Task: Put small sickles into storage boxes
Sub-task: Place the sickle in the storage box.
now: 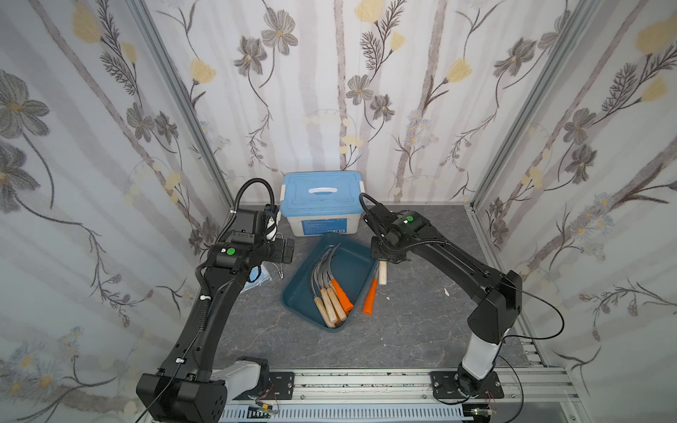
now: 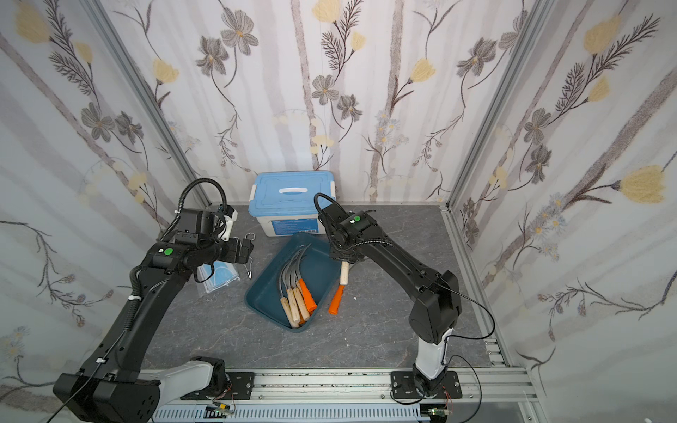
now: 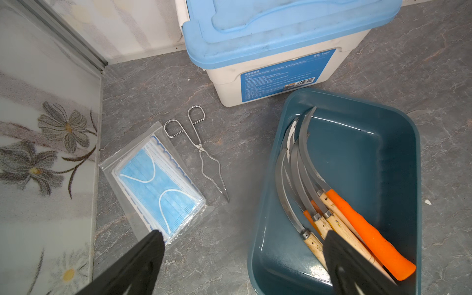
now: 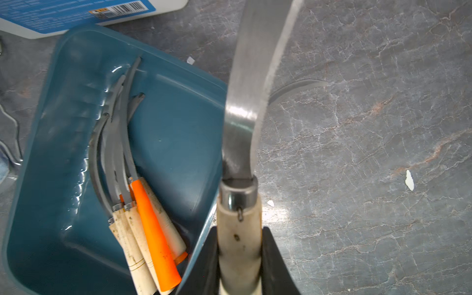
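held sickle (image 4: 245,102): pale wooden handle, curved grey metal blade, clamped at the handle by right gripper (image 4: 240,255), just right of dark teal plastic tray (image 1: 351,267), centre of both top views | tray: several sickles (image 1: 326,289) inside (handles toward lower frame) | orange-handled sickle (image 1: 370,297): on grey table (image 1: 421,311), right of tray | left gripper (image 3: 244,236): spread wide, empty

I see the sickles (image 3: 301,178) stacked lengthwise through the middle of the teal tray (image 3: 357,158), leaving its back right part open from above. The white box (image 1: 318,219) blocks the tray's far end at the back edge of the worktop (image 1: 421,322). An orange-handled sickle (image 1: 370,296) lies outside its right wall, and tongs (image 3: 201,150) and a mask pack (image 3: 158,184) lie on its left.
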{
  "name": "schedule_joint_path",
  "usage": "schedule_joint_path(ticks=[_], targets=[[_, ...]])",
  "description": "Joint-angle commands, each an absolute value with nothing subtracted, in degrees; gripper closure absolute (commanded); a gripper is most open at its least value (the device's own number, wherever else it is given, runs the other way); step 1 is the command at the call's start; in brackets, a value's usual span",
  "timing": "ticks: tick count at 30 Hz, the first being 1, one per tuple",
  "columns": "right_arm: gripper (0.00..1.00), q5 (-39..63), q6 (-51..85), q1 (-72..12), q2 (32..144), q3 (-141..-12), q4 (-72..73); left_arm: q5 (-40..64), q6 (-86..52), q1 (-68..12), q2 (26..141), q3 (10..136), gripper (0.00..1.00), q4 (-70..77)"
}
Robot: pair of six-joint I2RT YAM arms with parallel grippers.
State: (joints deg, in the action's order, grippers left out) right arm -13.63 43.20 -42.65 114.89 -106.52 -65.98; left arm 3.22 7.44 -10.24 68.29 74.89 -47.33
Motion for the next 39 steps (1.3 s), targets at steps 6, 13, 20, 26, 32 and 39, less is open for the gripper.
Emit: schedule_joint_path(ticks=[6,13,20,26,32,39], targets=[[0.91,-11.89,42.77,-47.55,122.75,-119.58,-68.47,2.23,7.14,-10.20,67.80,74.46,0.00,-47.29],[0.91,-5.94,43.24,-50.66,130.01,-124.89,-66.48,0.89,6.70,-10.23,66.92,73.65,0.00,-46.89],[0.90,-2.48,42.55,-51.68,133.87,-124.98,-64.83,-1.29,8.18,-9.45,67.41,75.14,0.00,-45.85],[0.90,-0.61,42.36,-52.12,135.83,-124.98,-63.68,-0.97,8.02,-8.35,68.84,77.99,0.00,-46.12],[0.89,2.36,41.45,-52.71,138.45,-125.07,-63.74,-0.44,7.37,-8.09,69.35,79.28,0.00,-46.49],[0.89,3.47,40.29,-53.79,140.11,-125.11,-64.52,-0.88,7.98,-8.00,69.35,79.41,0.00,-46.54]])
